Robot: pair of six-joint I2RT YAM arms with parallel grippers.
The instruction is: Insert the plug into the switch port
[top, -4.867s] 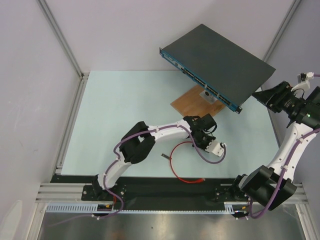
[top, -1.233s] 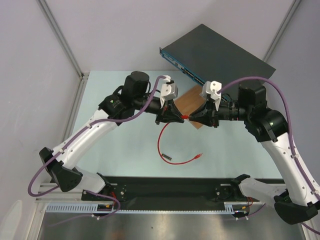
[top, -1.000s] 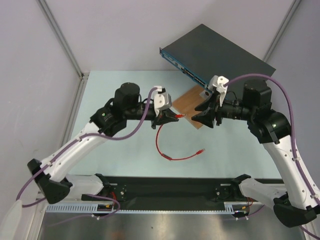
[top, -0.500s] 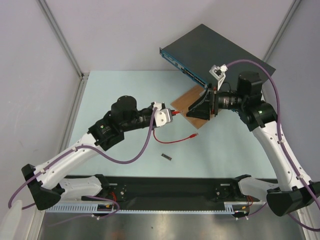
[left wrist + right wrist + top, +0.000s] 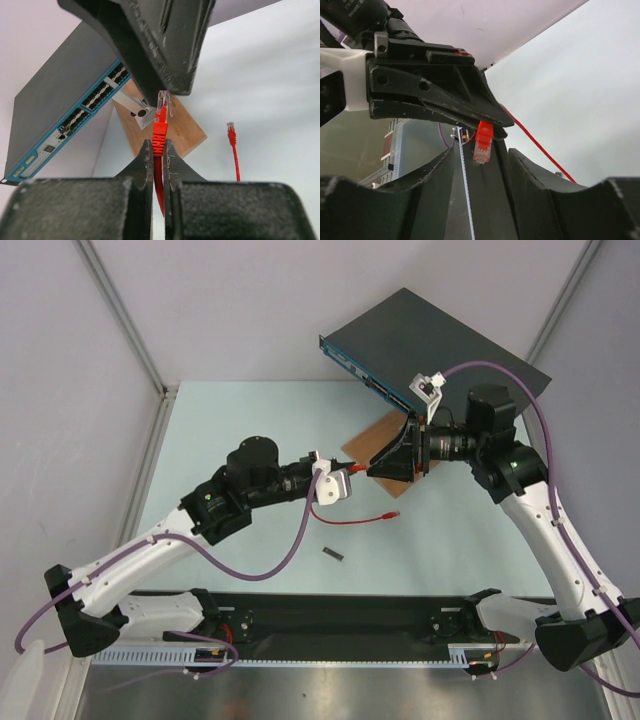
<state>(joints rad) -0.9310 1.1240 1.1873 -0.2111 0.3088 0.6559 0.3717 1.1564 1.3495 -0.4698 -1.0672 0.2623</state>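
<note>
Moved: right fingers [image 5: 440,172] have closed in on left fingers [image 5: 147,152] vs 0.5 s ago; loose end of cable [image 5: 350,521] hardly shifted
Top view only: both tips meet near the board [image 5: 385,440], short of the switch [image 5: 430,355]; small dark piece [image 5: 333,554] on counter [image 5: 230,440]
L wrist: left fingers pinched shut on red cable just below plug [image 5: 163,102]
R wrist: right fingers spread wide, plug between them; contact can't tell
</note>
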